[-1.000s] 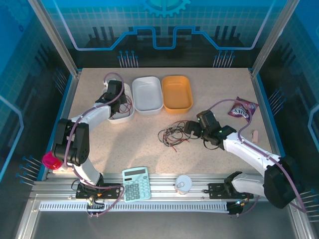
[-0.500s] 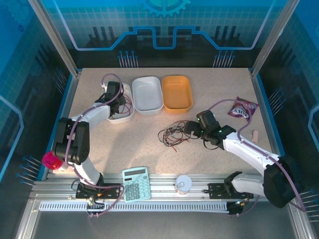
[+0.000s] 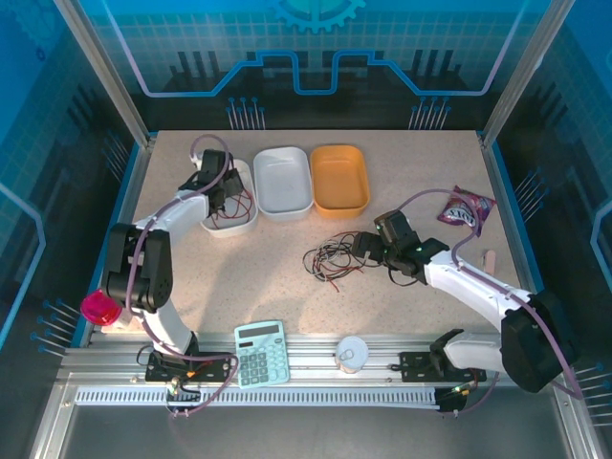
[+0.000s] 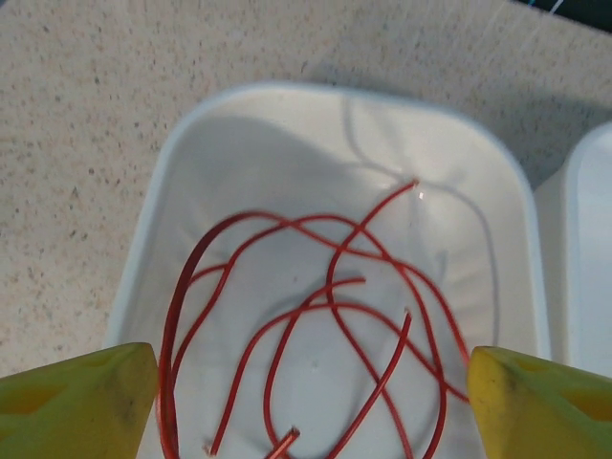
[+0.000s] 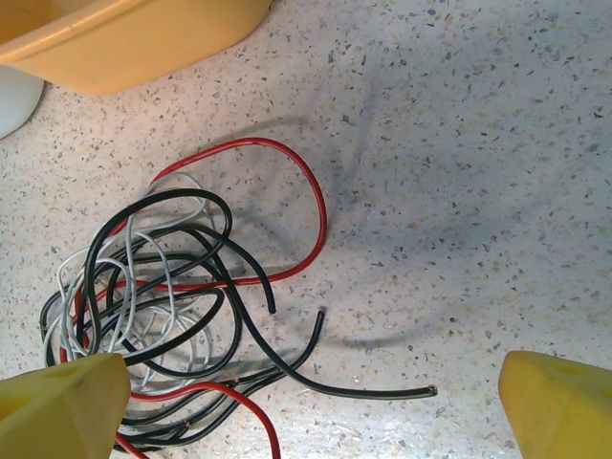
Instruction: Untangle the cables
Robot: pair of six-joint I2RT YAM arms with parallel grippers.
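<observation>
Red cables [image 4: 330, 291] lie in loose loops inside the left white tray [image 4: 287, 91]. My left gripper [image 4: 308, 406] hangs open right above them, its yellow fingertips [image 4: 81, 402] wide apart and nothing held between them; from above this gripper [image 3: 222, 196] sits over that tray [image 3: 241, 228]. A tangle of black, red and white cables [image 5: 153, 287] rests on the speckled table, mid-table in the top view [image 3: 333, 258]. My right gripper [image 5: 311, 406] stands open just right of the tangle [image 3: 369, 247], low over a loose black cable end [image 5: 421, 392], touching nothing.
A second white tray [image 3: 284, 182] and an orange tray [image 3: 339, 179] stand side by side at the back. A calculator [image 3: 261, 352] and a small white cup [image 3: 352, 354] sit by the near rail. A snack packet [image 3: 466, 208] lies at right, a pink object [image 3: 98, 308] at far left.
My left gripper has gone from shut to open over the left tray and drawn back a little; the red cable now lies free in the tray. The right arm has barely moved.
</observation>
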